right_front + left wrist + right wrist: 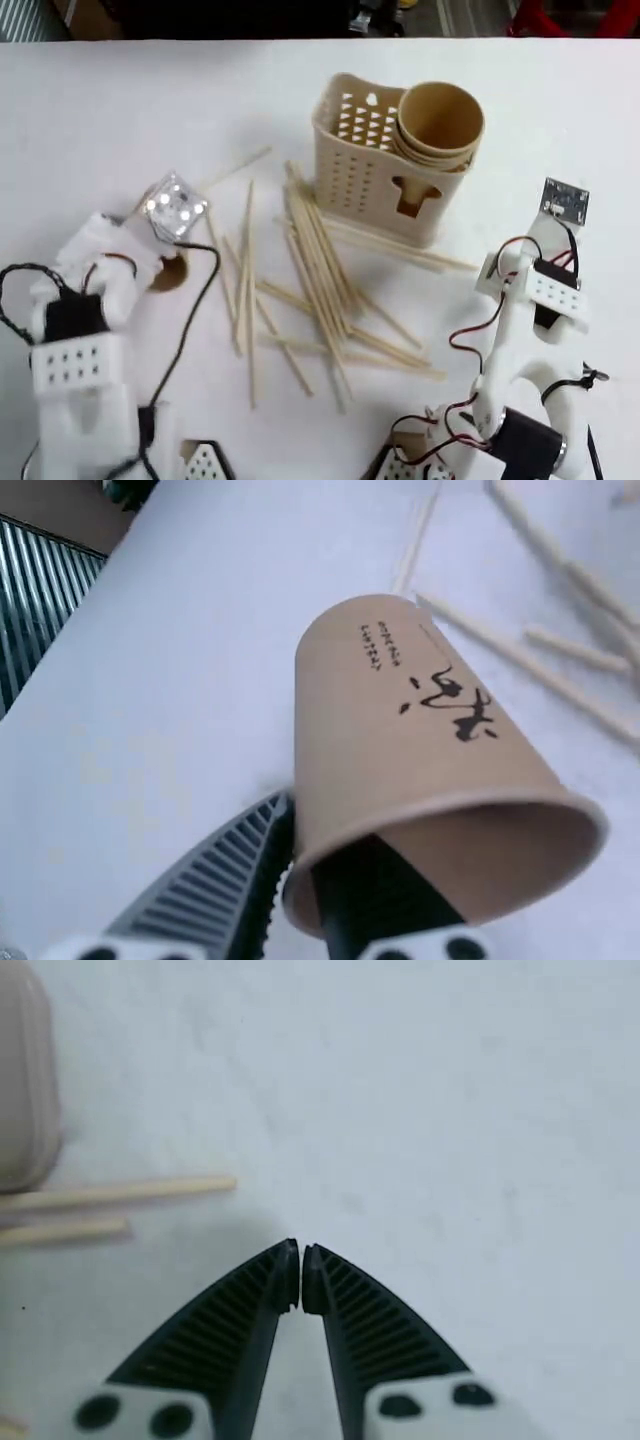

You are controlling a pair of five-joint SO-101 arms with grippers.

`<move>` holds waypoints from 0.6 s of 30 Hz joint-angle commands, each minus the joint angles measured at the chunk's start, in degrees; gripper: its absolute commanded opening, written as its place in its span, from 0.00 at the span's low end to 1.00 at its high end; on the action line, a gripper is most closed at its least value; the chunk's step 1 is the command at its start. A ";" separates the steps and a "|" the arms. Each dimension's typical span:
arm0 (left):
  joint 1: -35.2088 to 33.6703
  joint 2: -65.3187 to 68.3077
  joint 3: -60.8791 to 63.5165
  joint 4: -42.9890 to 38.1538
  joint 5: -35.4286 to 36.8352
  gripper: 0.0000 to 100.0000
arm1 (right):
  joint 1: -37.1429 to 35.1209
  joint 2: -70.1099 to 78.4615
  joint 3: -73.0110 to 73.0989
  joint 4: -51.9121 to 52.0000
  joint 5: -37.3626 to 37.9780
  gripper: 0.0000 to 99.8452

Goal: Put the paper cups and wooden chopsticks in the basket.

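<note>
Gripped in my left jaws, one paper cup (420,730) shows dark lettering I cannot read; right jaws pressed together.

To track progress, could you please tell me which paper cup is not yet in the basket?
The cup held by the left gripper, away from the basket; the other cups sit stacked inside it.

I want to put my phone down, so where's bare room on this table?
The table is bare along the far edge left of the basket, and right of it around the right claw. Crowded: the middle in front of it, strewn with chopsticks, and the near left, where the left claw holds a paper cup.
</note>
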 commanded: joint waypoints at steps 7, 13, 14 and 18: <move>16.66 -11.91 -24.70 17.85 17.49 0.02 | -0.57 -1.71 -0.35 -0.84 0.18 0.02; 25.19 -1.71 -39.56 18.99 24.53 0.02 | -0.57 -1.71 -0.35 -0.84 0.18 0.02; 26.15 1.27 -42.20 19.43 25.67 0.02 | -0.57 -1.71 -0.35 -0.84 0.18 0.02; 31.60 12.70 -54.15 22.51 28.04 0.02 | -0.57 -1.71 -0.35 -0.84 0.18 0.02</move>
